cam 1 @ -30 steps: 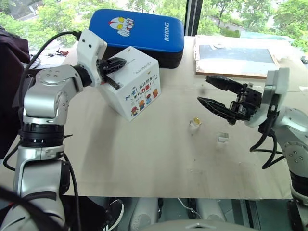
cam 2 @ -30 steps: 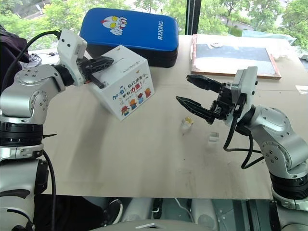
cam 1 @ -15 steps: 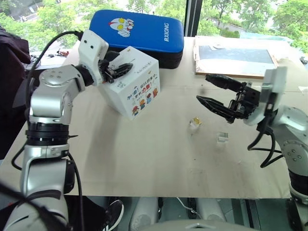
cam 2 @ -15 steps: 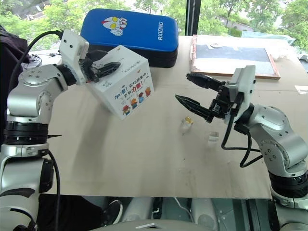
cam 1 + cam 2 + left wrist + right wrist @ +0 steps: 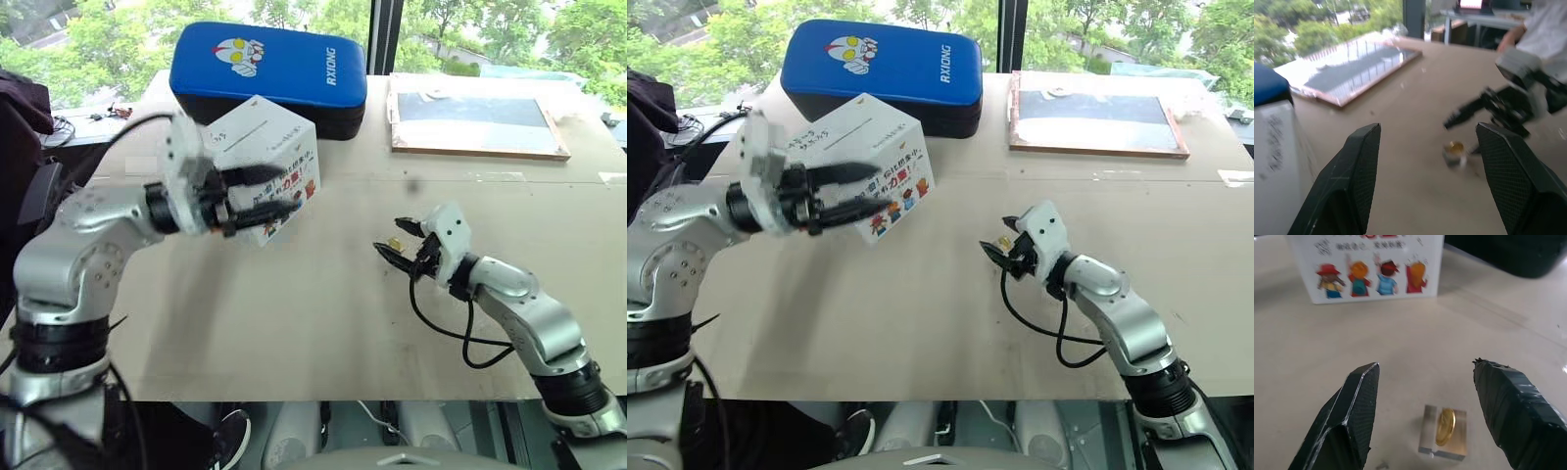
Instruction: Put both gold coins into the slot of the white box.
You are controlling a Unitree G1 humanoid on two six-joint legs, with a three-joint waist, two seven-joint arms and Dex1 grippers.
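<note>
Right gripper (image 5: 1422, 416): jaws wide apart, empty, low over the table. One gold coin (image 5: 1445, 425) stands on edge in a small clear block (image 5: 1443, 433), just ahead of and between the fingertips. Left gripper (image 5: 1425, 161): open, empty, just in front of the white box (image 5: 269, 157). Recommendation: advance the right jaws straight, straddle the coin's flat faces above the block, and close gently so the block does not tip or slide
</note>
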